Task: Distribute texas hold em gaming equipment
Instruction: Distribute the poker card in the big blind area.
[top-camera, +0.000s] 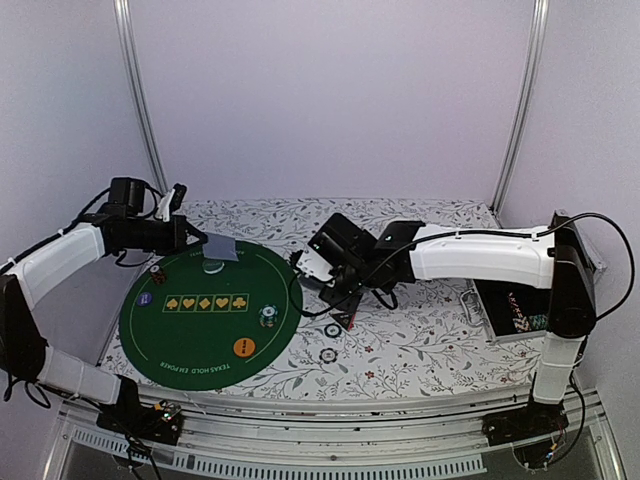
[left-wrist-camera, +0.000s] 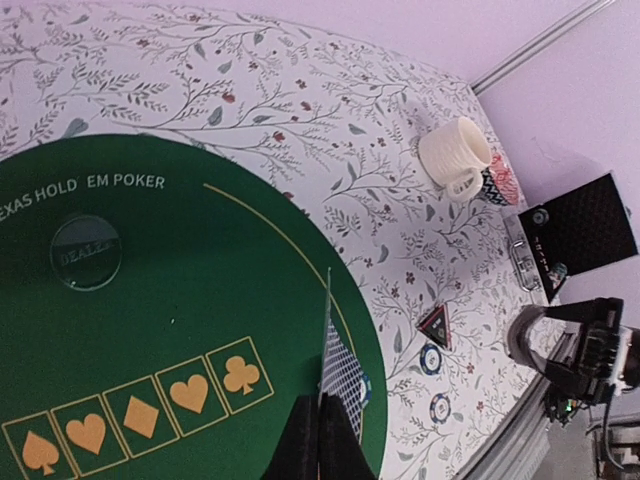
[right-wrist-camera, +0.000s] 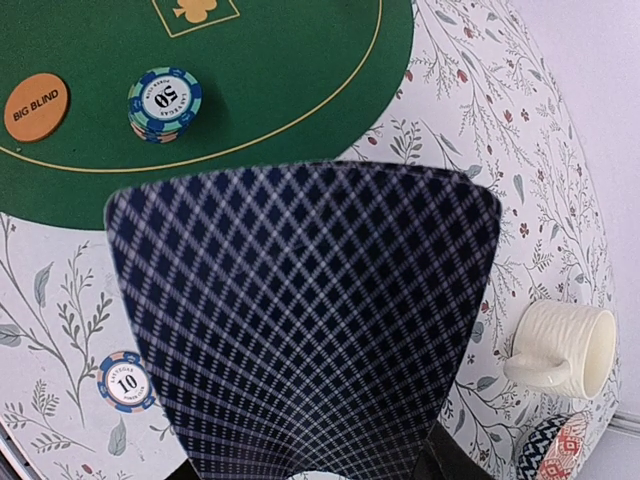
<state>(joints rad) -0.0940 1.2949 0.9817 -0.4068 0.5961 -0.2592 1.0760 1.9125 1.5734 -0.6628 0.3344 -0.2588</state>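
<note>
Floral-cloth bench (top-camera: 420, 345), round green mat (top-camera: 180, 340) on its left part. Left tool (top-camera: 188, 235) is pinched shut on one blue-backed card (top-camera: 222, 249), gripped by its edge over the mat's far side, near the clear dealer disc (top-camera: 213, 266). Risk: the edge grip is thin, so the card can swivel or slip. Let go here, it may end up lapping the disc rather than on bare felt. Mid-mat are a chip stack (top-camera: 267, 317) and an orange button (top-camera: 243, 347), both apart from the card. Right tool (top-camera: 322, 272) is partly closed around a stack of cards (right-wrist-camera: 300, 320), backs bowed, low by the mat's right edge, over the triangular marker (top-camera: 343, 320) and loose chips (top-camera: 332, 330). Risk: the stack fans or spills if the grip eases, and a dip of the arm could knock the marker or chips. Mug (right-wrist-camera: 560, 345) sits farther right, apart.
</note>
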